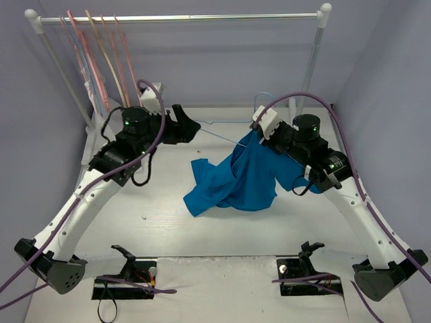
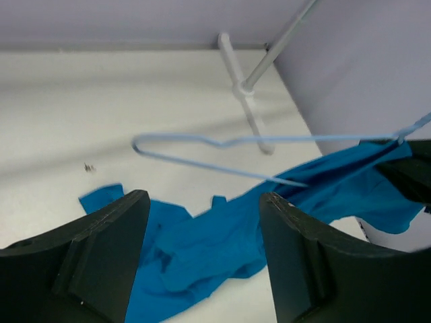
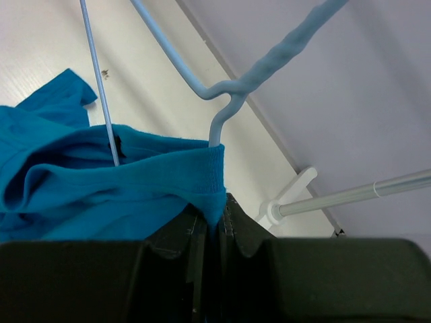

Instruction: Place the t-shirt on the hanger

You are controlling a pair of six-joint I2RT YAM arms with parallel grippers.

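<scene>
The bright blue t-shirt (image 1: pixel 236 178) hangs in a crumpled drape from my right gripper (image 1: pixel 258 136) down to the table. In the right wrist view my right gripper (image 3: pixel 219 217) is shut on the ribbed collar of the t-shirt (image 3: pixel 101 182). The light-blue hanger (image 3: pixel 222 87) has its neck rising out of that collar. One arm of the hanger (image 1: pixel 225 132) sticks out left of the shirt, above the table. My left gripper (image 1: pixel 190 128) is open and empty, just left of that hanger end. In the left wrist view the hanger (image 2: pixel 269 140) and t-shirt (image 2: pixel 222 242) lie beyond my left gripper (image 2: pixel 203 202).
A white clothes rack (image 1: pixel 182 18) spans the back, with pink and tan hangers (image 1: pixel 101 60) at its left end. Its right post (image 1: pixel 311 64) and foot (image 2: pixel 246 87) stand close behind the hanger. Grey walls close in on both sides.
</scene>
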